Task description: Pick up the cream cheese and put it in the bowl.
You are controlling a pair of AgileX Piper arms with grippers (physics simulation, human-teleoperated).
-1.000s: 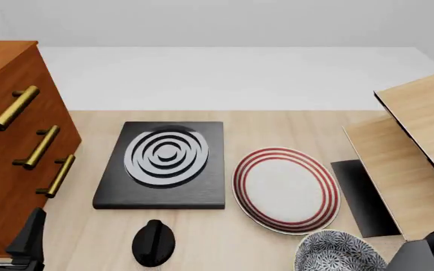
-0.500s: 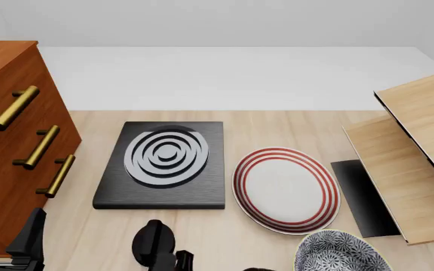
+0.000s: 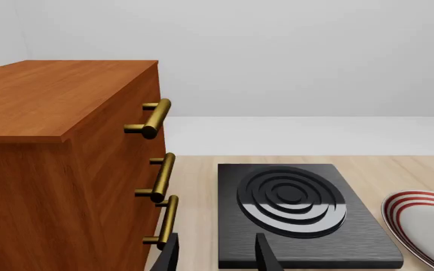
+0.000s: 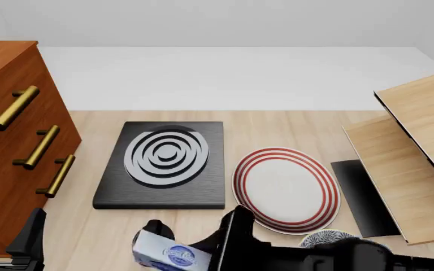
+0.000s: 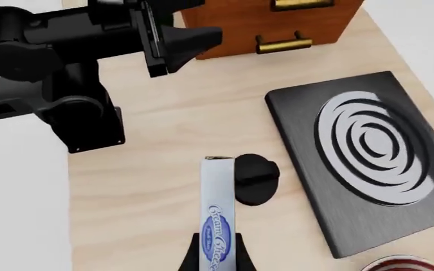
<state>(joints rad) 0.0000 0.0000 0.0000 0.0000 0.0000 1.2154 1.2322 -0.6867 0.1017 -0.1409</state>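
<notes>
The cream cheese [image 4: 168, 255] is a small white carton with a blue oval logo, at the front edge of the front view. My right gripper [image 4: 202, 251] is shut on it and holds it above the table, by the black knob [image 4: 151, 228]. In the right wrist view the carton [image 5: 218, 220] sticks out between the fingers [image 5: 190, 261]. The speckled bowl [image 4: 324, 237] lies right of it, mostly hidden behind my right arm. My left gripper [image 4: 9, 234] is open and empty at the front left, beside the cabinet; its fingers [image 3: 167, 258] show in the left wrist view.
A black stove plate with silver rings [image 4: 164, 164] lies mid-table. A white plate with red rings [image 4: 285, 189] lies right of it. A wooden cabinet with brass handles [image 4: 6, 141] stands at the left. A wooden rack [image 4: 413, 158] stands at the right.
My right arm has swung in from the front right to the left along the front edge and now holds the cream cheese up in view. It now covers most of the bowl. The left arm is still.
</notes>
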